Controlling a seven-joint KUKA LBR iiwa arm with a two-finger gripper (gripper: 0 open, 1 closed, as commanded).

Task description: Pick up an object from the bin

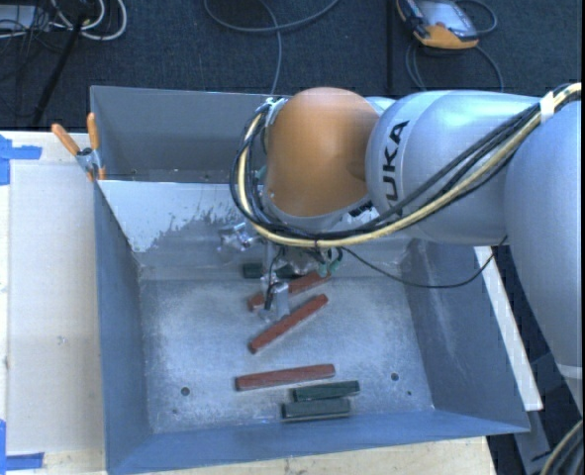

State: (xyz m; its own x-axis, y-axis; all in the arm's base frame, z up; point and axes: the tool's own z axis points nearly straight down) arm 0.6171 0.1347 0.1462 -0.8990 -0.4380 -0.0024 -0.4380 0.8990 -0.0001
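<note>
Grey metal bin (163, 364), floor speckled pale, walls sloping inward. Dark floor (173, 38) lies behind it, with loose cables (262, 13) on it.

Arm (450, 166) enters from the right. An orange cover (317, 151) sits on the wrist, with black and yellow robot cables (247, 191) looped round it. Hand (270, 295) is low over the back middle of the bin floor, pointing down. Released or clenched: cannot tell, since the cover and wrist hide most of it.

Contents, back to front:
- Short red-brown stick (310, 281): right at the hand, slanting up to the right. Its left end shows just left of the hand and its right end shows clear. Whether it is gripped cannot be told.
- Long red-brown stick (288, 325): just in front of the short one, on the same slant, lying flat on the bin floor. Its upper end is near the hand. Contact with the short stick cannot be told.
- Level red-brown stick (284, 377): front centre, nearly horizontal, well apart from the hand.
- Two dark green bars, rear (324, 392) and front (317, 411): stacked one behind the other near the front wall. The rear bar is just beside the right end of the level stick.
</note>
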